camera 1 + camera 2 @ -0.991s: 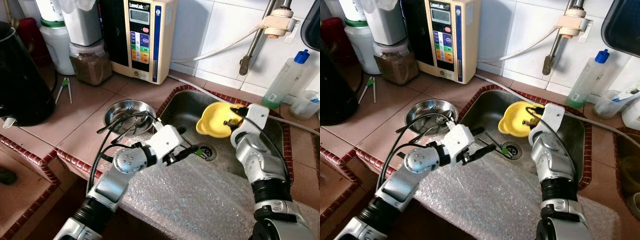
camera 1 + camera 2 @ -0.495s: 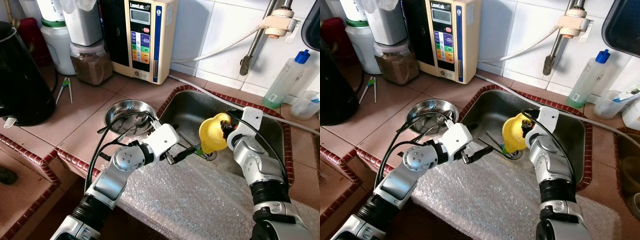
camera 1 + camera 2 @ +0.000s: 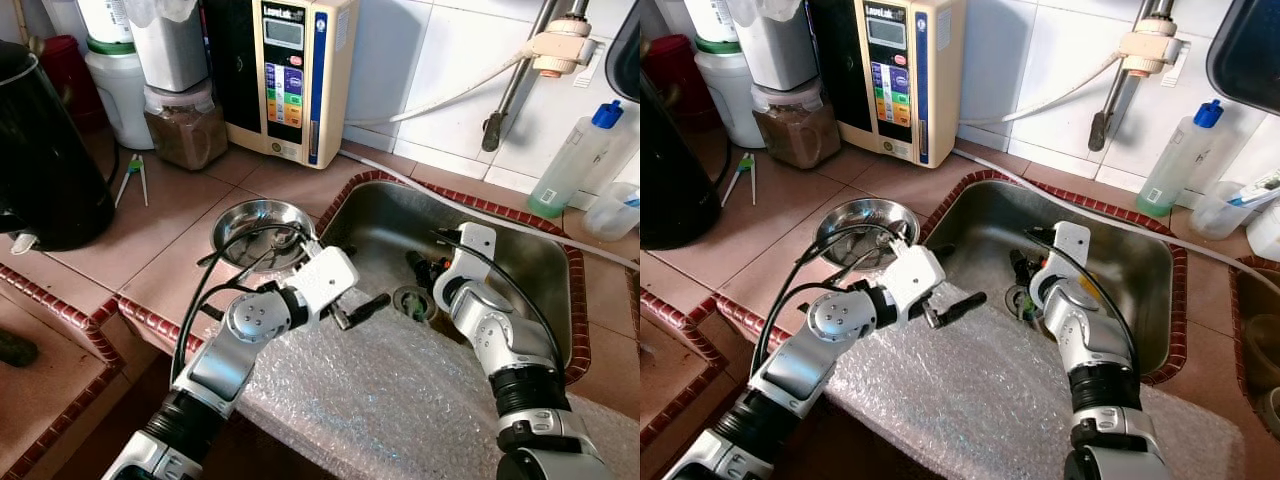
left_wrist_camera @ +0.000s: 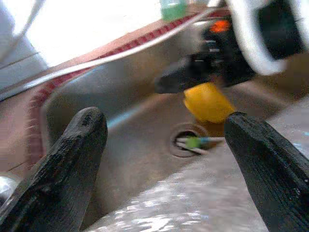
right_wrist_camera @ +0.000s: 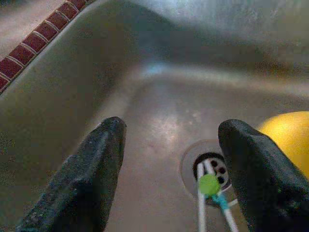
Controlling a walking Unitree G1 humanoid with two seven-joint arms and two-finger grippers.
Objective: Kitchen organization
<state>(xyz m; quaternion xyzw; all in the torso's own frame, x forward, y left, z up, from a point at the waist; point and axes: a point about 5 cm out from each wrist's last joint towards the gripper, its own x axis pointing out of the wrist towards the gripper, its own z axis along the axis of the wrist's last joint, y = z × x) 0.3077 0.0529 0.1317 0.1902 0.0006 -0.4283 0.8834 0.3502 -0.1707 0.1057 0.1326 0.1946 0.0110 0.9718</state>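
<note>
Swung the yellow bowl [image 5: 286,140] down onto the sink [image 3: 520,260] floor just beside the drain [image 5: 207,166], released it from the right gripper [image 5: 171,145], then held spread and empty there, kept the left gripper [image 4: 164,145] spread above the bubble wrap [image 3: 400,390], and likely needed a regrasp.

right hand [image 5: 169,179] fingers spread | sink [image 5: 72,87] drain [image 5: 208,169] below | yellow object [image 5: 286,135] at edge

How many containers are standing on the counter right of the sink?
2: a clear bottle with a blue cap against the tiled wall, and a clear cup just right of it. More may sit beyond the frame edge.
</note>
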